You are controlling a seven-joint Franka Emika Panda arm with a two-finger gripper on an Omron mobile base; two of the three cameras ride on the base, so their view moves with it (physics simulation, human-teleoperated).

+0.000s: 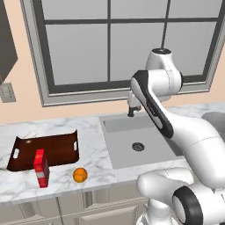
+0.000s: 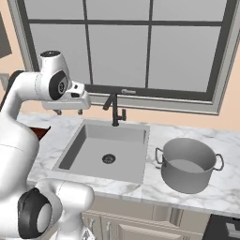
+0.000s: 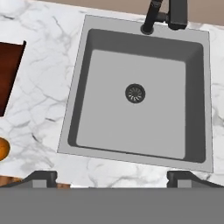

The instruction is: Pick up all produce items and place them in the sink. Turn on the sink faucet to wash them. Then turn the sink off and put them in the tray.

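Produce: one small round orange fruit (image 1: 80, 175), smooth and bright, with a faint darker seam across its skin. It sits on the desk (image 1: 94, 145) near the front edge, left of the sink (image 1: 115, 149) and just in front of the tray's right end, apart from both. In the hand view a sliver of it shows at the left edge (image 3: 2, 149).

Tray (image 1: 57, 149): dark reddish-brown wood, rectangular, with raised curved ends and white cut-out handles. A red box (image 1: 41, 168) with a white label stands upright at the tray's front edge; whether it rests on the tray or on the desk just before it cannot be told from this angle.

Sink: grey rectangular basin recessed in the desk, round dark drain (image 3: 135, 93) near its middle, nothing inside. The sink faucet (image 2: 114, 108), thin, black and angular, rises at the middle of the back rim with a small handle at its side.

End effector (image 2: 68, 111): hangs above the desk over the sink's left side, fingers pointing down, spread wide and holding nothing. Its two dark fingertips (image 3: 41, 178) stand far apart at the bottom of the hand view.

Surface and room: white marble desk with grey veining over pale cabinet fronts. A round grey pot (image 2: 188, 164) with two side handles stands right of the sink. Behind, a large grey-framed window (image 1: 110, 41) sits in a peach wall.
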